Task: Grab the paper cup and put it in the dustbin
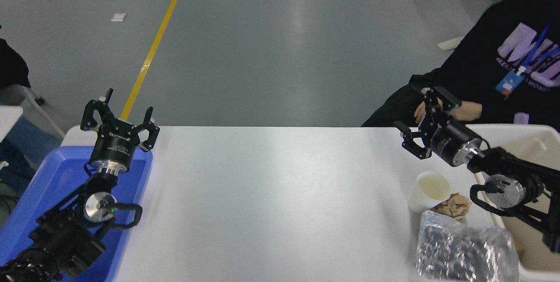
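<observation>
The white paper cup stands upright on the white table at the right, its cream inside showing. The cream-white dustbin sits at the table's right edge, partly behind my right arm. My right gripper is open and empty, raised above the table's far edge, up and to the left of the cup and apart from it. My left gripper is open and empty, parked at the lower left over the blue tray.
A crumpled tan paper wad lies right of the cup. A crinkled silver foil bag lies in front of both. A blue tray sits at the left. A person in black sits at the far right, a hand just behind my right gripper.
</observation>
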`<move>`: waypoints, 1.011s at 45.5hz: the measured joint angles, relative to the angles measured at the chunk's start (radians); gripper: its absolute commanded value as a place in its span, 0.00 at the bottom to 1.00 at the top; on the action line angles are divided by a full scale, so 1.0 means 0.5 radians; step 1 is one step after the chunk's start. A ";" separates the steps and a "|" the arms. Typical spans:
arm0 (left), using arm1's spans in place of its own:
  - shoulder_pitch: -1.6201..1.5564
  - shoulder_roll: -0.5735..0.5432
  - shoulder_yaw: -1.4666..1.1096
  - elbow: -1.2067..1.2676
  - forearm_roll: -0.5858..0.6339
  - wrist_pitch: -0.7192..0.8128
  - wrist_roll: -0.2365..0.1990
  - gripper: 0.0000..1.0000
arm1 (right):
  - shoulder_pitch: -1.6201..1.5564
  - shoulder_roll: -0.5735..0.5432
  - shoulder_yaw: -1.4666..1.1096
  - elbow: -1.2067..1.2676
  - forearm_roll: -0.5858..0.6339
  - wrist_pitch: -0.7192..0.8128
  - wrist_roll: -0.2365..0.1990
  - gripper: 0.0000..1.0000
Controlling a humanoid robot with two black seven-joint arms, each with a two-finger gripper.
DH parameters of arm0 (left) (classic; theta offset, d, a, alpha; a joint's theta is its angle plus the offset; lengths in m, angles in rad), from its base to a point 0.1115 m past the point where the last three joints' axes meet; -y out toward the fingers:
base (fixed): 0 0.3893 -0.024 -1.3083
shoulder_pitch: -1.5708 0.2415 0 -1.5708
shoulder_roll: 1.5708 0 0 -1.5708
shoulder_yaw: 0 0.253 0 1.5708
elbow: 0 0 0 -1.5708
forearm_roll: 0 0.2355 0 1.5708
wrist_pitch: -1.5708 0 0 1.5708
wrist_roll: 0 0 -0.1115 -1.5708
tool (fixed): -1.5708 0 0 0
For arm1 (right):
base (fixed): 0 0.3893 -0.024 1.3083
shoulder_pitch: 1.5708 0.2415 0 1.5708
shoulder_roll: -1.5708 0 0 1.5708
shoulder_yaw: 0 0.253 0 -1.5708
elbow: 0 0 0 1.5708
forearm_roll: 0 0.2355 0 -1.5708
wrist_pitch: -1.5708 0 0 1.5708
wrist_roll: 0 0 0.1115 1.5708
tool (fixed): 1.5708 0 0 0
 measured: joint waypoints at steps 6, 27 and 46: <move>-0.001 0.000 0.001 0.000 0.000 0.000 0.002 0.98 | 0.398 0.033 -0.562 0.021 0.022 0.007 0.000 1.00; -0.002 0.000 0.002 0.000 0.000 -0.002 0.003 0.98 | 1.620 0.546 -1.951 0.093 0.001 0.806 -0.009 1.00; -0.001 0.000 0.002 0.000 0.000 -0.001 0.003 0.98 | 2.168 0.866 -2.074 0.234 -0.438 1.199 -0.239 1.00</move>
